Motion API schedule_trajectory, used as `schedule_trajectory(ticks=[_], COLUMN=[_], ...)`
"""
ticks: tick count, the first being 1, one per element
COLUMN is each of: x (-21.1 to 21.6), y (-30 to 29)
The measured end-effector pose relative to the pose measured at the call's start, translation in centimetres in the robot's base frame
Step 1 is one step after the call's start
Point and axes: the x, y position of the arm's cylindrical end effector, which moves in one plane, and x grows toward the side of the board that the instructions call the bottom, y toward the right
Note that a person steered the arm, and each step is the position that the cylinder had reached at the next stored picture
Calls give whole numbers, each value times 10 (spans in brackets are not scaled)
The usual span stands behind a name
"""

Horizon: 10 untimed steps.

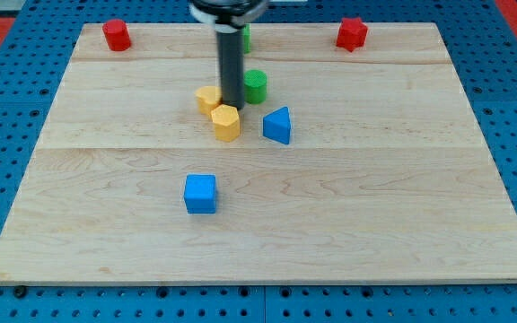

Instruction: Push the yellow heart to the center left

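Two yellow blocks sit near the board's middle top. One yellow block (207, 99), which looks like the heart, lies just left of my rod. The other yellow block (225, 122), which looks hexagonal, lies just below it. My tip (232, 108) stands between them, against the right side of the upper yellow block and at the top edge of the lower one. The rod hides part of the upper yellow block.
A green cylinder (255, 86) stands just right of the rod. Another green block (246, 38) shows behind the rod at the top. A blue triangle (277, 125) and a blue cube (200, 193) lie lower. A red block (116, 34) and a red star (352, 33) sit near the top corners of the wooden board (402, 224).
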Motion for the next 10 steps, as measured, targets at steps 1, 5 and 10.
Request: schedule_trajectory(ticks=[1,5,10], x=[0,-3,-12], y=[-57,-138,-134])
